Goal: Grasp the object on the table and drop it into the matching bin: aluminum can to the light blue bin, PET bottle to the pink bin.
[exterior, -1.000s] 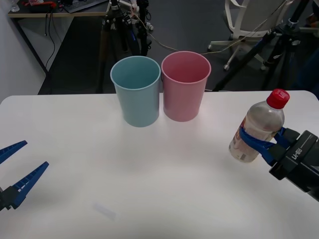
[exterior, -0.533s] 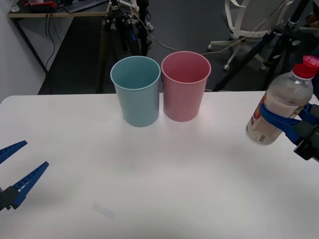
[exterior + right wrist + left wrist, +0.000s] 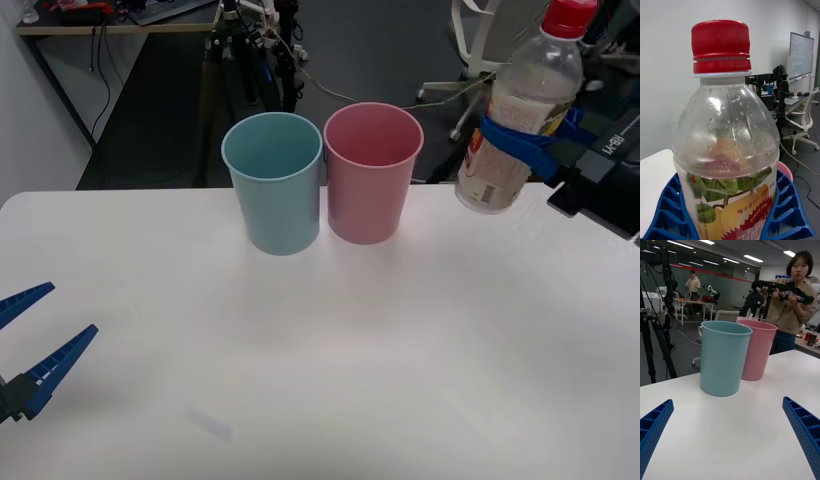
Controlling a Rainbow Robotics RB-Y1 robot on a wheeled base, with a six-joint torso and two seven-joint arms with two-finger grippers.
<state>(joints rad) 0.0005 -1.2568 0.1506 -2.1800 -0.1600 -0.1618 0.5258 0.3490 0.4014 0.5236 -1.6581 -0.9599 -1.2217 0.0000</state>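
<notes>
In the front view, the right claw (image 3: 530,140) is gripping the PET bottle (image 3: 520,105) around its lower body, with the blue fingers wrapping the label. The bottle is hanging in the air above the far right part of the surface (image 3: 320,340), not touching it. It is tilting a little, with the red cap (image 3: 571,17) pointing up and slightly to the right. The pink bin (image 3: 371,172) is standing to the left of the bottle, and the light blue bin (image 3: 273,181) is standing just beside the pink one, on its left; the two bins are nearly touching. The left claw (image 3: 35,335) is waiting low at the left edge, with its two blue fingers spread apart and holding nothing.

In the right wrist view, the bottle (image 3: 726,150) is sitting between the ribbed blue fingers (image 3: 786,213), which are pressing on the fruit label from both sides. Small drops are showing inside the clear shoulder. A part of the pink rim (image 3: 785,170) is showing behind it.

In the left wrist view, the two fingers (image 3: 803,431) are standing wide apart over the white surface (image 3: 730,435). The light blue bin (image 3: 724,356) and the pink bin (image 3: 758,348) are standing upright ahead, side by side.
</notes>
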